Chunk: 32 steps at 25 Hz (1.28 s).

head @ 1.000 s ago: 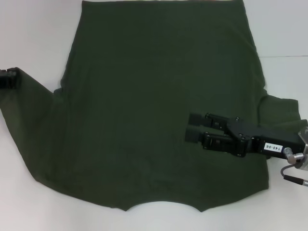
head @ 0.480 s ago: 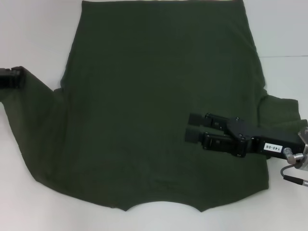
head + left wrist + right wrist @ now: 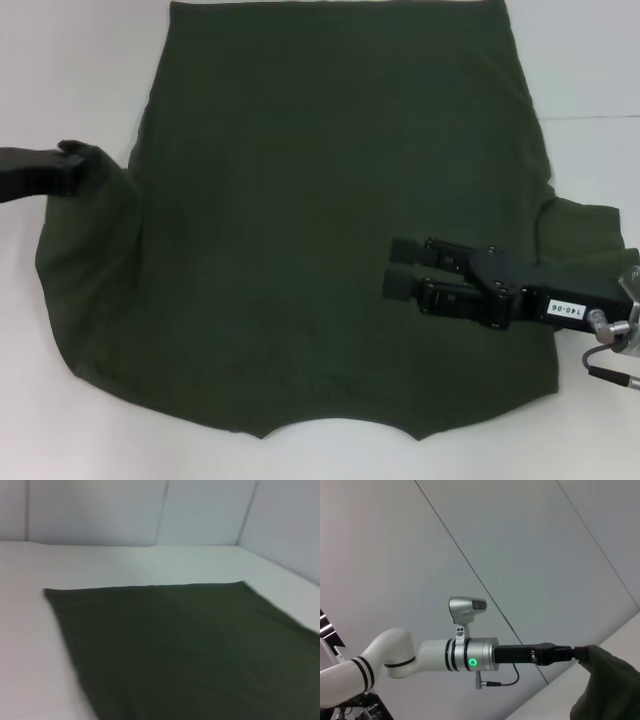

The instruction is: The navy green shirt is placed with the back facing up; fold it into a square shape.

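Your large, plain, dark olive-green short-sleeved shirt point(image 3: 330, 220) of soft matte fabric lies spread on the white table point(image 3: 70, 70), back up, its curved neckline at the near edge and its hem at the far edge.

Your left gripper point(image 3: 68, 168) sits just off the shirt's left side, its jaws clamped on the tip of the left sleeve. The sleeve cloth rises toward it in a lifted fold, which suggests you hold it there to carry the sleeve over the shirt's body as a first fold. The right wrist view shows the same grip: the left gripper point(image 3: 570, 653) meets a bunched peak of green cloth point(image 3: 607, 687).

Your right gripper point(image 3: 395, 268) hovers above the shirt's right half, inboard of the right sleeve, jaws wide open and holding nothing. By my judgement it is waiting, keeping still while the left arm moves the sleeve.
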Motion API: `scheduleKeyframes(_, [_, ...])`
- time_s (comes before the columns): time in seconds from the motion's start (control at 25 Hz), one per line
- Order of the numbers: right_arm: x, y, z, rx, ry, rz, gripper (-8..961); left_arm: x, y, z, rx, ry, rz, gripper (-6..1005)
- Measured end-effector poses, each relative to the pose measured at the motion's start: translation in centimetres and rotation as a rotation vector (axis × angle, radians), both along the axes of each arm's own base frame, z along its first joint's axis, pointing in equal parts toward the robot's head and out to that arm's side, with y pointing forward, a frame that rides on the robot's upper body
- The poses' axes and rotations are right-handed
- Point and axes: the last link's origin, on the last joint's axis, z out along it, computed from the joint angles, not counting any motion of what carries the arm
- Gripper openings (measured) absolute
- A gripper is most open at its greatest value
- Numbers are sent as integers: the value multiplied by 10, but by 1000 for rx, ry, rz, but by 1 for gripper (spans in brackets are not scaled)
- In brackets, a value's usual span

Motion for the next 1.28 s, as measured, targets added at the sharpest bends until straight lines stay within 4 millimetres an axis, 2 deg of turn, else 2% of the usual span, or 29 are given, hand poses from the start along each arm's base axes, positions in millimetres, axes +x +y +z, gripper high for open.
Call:
scheduleKeyframes(0.32, [0, 0, -1, 0, -1, -3, 849, 17, -6, -14, -61, -67, -24, 36])
scheduleKeyframes(0.72, [2, -2, -4, 5, -4, 3, 849, 39, 8, -37, -73, -95, -25, 90])
scheduleKeyframes(1.0, [3, -3, -5, 10, -9, 7, 849, 42, 15, -58, -89, -140, 4, 127])
scheduleKeyframes(1.28, [3, -3, -6, 6, -8, 5, 849, 48, 12, -82, -128, -272, 33, 165])
